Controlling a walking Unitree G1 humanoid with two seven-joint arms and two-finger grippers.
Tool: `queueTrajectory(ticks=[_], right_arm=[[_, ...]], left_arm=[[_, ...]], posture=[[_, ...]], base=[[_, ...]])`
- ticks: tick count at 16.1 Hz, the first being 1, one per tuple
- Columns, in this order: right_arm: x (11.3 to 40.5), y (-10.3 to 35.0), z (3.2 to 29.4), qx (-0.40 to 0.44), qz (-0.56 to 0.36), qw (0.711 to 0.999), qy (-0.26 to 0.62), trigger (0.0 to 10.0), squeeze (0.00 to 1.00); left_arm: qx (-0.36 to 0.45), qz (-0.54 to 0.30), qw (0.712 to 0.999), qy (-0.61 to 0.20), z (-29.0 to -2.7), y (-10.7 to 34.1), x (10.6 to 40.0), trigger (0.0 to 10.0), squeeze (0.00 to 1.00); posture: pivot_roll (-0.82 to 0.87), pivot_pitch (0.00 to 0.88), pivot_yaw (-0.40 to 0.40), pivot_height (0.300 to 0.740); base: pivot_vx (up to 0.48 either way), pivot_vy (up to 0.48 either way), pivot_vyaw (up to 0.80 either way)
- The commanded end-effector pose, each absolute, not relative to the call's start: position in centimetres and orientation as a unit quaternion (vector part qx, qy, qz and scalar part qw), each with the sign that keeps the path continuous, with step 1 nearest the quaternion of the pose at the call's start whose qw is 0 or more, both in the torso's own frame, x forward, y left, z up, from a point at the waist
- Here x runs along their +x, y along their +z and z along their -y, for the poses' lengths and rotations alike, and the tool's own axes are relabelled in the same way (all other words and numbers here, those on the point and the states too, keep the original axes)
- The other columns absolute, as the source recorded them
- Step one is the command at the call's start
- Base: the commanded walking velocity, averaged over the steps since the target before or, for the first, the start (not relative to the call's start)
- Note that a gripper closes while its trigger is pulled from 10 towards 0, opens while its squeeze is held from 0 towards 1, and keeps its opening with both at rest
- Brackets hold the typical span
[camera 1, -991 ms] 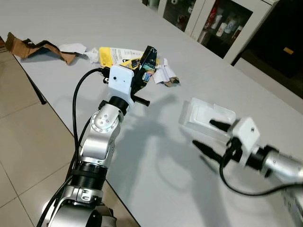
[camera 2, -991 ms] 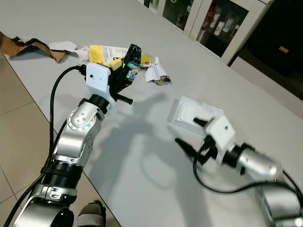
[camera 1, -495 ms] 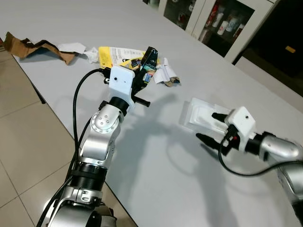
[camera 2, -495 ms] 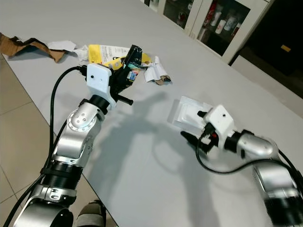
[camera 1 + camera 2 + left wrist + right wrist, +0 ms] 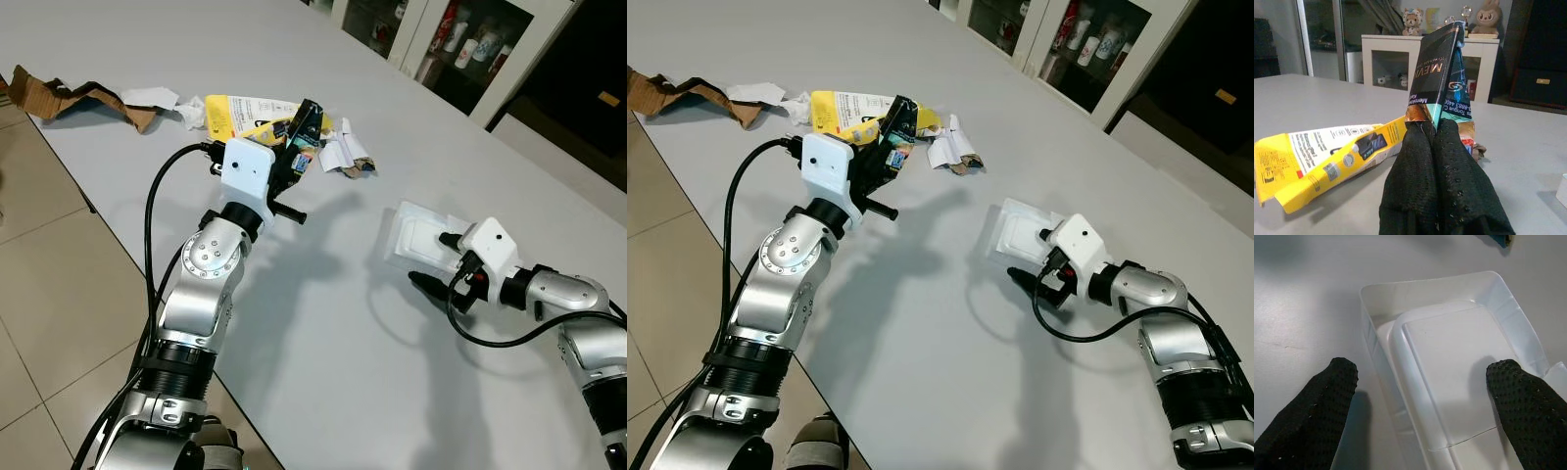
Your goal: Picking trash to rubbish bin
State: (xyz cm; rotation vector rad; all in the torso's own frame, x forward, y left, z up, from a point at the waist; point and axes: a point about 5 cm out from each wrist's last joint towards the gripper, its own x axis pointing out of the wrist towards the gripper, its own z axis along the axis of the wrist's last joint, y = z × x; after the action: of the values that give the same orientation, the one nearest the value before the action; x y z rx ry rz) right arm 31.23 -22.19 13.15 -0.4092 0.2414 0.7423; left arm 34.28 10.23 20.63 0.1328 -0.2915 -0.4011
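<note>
Right wrist view shows the right gripper (image 5: 1422, 418) spread wide, one finger over the clear rectangular plastic tray (image 5: 1449, 362), the other beside its long wall. The left gripper (image 5: 1437, 132), raised above the grey table (image 5: 196, 59), pinches a black-and-teal foil wrapper (image 5: 1442, 73) standing upright.

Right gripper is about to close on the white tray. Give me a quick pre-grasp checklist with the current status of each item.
1. Right gripper open: ok, fingers spread wide.
2. Fingers straddle the white plastic tray: ok, one finger is outside the tray wall over the table, the other over the tray's inside.
3. Fingers low enough to pinch the wall: cannot tell, the height above the tray is unclear.
4. Left gripper holds its load: ok, shut on the dark snack packet, held above the table.
5. Space around the tray: ok, the yellow carton and the crumpled paper lie apart from it.
6. Rubbish bin location: cannot tell.
</note>
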Motion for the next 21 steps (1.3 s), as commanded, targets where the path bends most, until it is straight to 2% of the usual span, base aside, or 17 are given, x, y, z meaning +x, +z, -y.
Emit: queueTrajectory(ticks=[1,8,13,18,21], right_arm=[[31.0,12.8,22.7,-0.204,-0.126,0.901,0.362,10.0,0.00],[30.3,13.2,23.9,-0.209,-0.124,0.899,0.365,10.0,0.00],[28.8,12.2,23.3,-0.201,-0.141,0.886,0.393,10.0,0.00],[28.5,12.6,23.3,-0.200,-0.138,0.887,0.393,10.0,0.00],[27.3,11.0,22.6,-0.196,-0.171,0.872,0.416,10.0,0.00]], left_arm=[[0.066,0.144,0.964,-0.212,-9.7,20.6,34.0,10.0,0.00],[0.065,0.143,0.964,-0.216,-9.5,20.7,34.1,10.0,0.00],[0.064,0.142,0.964,-0.215,-9.4,20.6,34.2,10.0,0.00],[0.064,0.142,0.964,-0.216,-9.4,20.6,34.2,10.0,0.00],[0.062,0.143,0.964,-0.216,-9.3,20.6,34.3,10.0,0.00]], posture=[[0.25,0.217,-0.155,0.740],[0.24,0.209,-0.149,0.740],[0.23,0.204,-0.153,0.740],[0.23,0.203,-0.152,0.740],[0.23,0.198,-0.151,0.740]], base=[[0.000,0.000,0.00],[0.000,0.000,0.00],[0.000,0.000,0.00],[0.000,0.000,0.00],[0.000,0.000,0.00]])
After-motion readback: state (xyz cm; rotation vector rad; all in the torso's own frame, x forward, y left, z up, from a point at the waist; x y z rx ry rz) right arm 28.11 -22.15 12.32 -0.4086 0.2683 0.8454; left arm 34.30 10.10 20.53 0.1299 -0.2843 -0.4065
